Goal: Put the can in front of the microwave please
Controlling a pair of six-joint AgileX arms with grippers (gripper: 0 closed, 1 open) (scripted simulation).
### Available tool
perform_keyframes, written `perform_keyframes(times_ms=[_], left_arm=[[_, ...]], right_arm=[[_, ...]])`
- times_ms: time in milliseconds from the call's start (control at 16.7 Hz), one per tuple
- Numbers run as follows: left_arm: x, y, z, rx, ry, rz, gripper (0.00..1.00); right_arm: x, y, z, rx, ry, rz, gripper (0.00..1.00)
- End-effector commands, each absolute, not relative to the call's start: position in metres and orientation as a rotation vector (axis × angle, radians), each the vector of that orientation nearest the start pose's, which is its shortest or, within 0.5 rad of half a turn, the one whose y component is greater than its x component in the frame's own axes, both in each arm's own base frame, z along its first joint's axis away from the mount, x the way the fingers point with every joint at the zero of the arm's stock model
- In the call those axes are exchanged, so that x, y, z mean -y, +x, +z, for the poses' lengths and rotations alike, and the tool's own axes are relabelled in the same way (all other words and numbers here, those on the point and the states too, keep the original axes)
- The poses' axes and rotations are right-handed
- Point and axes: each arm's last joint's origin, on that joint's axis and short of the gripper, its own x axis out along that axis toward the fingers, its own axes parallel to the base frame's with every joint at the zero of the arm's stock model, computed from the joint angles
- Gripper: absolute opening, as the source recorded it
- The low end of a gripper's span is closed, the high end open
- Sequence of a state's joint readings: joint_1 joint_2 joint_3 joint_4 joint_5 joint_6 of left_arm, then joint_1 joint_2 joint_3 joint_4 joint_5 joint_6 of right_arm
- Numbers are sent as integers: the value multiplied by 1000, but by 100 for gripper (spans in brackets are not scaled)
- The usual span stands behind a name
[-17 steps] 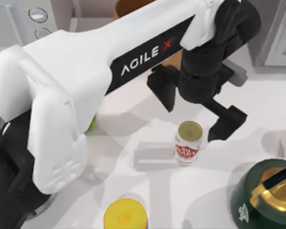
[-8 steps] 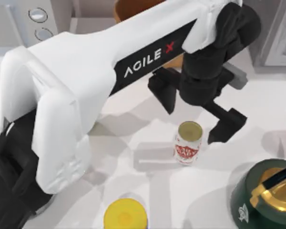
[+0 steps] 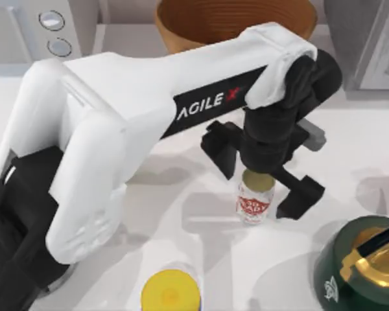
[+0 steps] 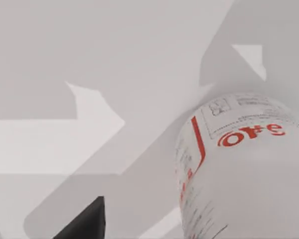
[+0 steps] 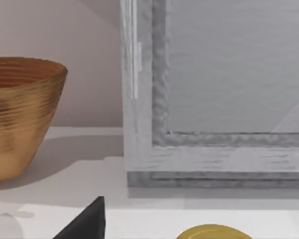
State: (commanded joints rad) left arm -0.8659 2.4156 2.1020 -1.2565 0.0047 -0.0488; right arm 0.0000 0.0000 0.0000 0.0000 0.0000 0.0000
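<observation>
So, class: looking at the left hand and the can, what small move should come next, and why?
Probably lower the left hand a little further, then close. Its open fingers straddle the upright can on the table without gripping it, and the microwave lies at the far left.

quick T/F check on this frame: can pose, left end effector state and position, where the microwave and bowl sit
1. The can stands upright. True.
2. The left end effector is shut on the can. False: its fingers are open, straddling the can.
3. The microwave is at the table's back left. True.
4. The can lies inside the wooden bowl. False: it stands on the table, in front of the bowl.
</observation>
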Motion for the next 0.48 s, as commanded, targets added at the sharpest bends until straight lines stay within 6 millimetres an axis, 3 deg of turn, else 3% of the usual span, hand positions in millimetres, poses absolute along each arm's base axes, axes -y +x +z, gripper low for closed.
perform_keyframes(times_ms=[240,480], left_arm=[[358,312,157,-1477,630,-629,100],[358,312,157,-1477,630,-629,70]], right_arm=[[1,106,160,0,0,0,100],[1,106,160,0,0,0,100]])
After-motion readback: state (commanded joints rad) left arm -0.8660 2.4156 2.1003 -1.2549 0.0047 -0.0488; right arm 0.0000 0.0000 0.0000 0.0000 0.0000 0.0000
